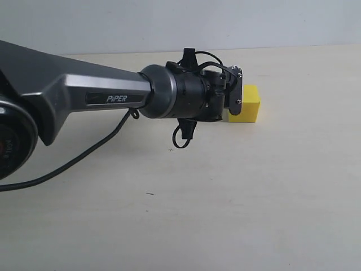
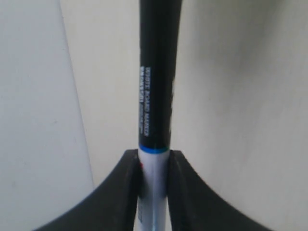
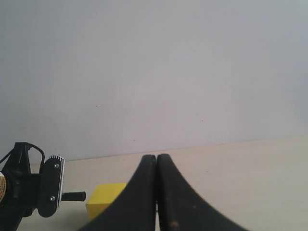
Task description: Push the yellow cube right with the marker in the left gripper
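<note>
Our left hand (image 1: 234, 93) squeezes the marker (image 2: 156, 86), white part between its fingers, black part sticking out. The yellow cube (image 1: 246, 106) sits on the worktop (image 1: 225, 214), just right of that hand. The marker's tip looks very close to the cube's left side, but we cannot tell if they touch. We think the push is just starting. Next we should slide the hand straight right, low and slow, so the cube does not spin away. Our right hand (image 3: 156, 161) is closed tight and holds nothing.
</note>
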`<state>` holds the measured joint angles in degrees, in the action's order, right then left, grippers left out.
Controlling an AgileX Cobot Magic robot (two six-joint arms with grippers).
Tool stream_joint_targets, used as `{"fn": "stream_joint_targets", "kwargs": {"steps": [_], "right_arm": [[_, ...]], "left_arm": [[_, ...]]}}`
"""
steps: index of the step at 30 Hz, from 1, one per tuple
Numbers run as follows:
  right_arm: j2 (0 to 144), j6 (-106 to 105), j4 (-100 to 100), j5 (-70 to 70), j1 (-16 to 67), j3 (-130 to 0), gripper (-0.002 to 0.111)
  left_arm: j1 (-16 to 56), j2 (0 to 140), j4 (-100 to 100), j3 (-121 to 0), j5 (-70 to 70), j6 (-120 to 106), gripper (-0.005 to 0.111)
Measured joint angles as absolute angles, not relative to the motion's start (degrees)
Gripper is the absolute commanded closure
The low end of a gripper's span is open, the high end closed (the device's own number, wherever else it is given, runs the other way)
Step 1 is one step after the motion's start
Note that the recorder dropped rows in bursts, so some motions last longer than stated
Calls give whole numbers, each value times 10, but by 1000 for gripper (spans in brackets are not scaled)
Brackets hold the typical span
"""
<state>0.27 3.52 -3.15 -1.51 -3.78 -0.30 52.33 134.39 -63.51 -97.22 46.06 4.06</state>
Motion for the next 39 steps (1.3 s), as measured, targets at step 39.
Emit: {"fn": "stream_joint_targets", "kwargs": {"steps": [39], "right_arm": [[3, 35, -32, -15, -38, -3, 108]], "left_arm": [[536, 1400, -490, -1112, 472, -63, 107]]}}
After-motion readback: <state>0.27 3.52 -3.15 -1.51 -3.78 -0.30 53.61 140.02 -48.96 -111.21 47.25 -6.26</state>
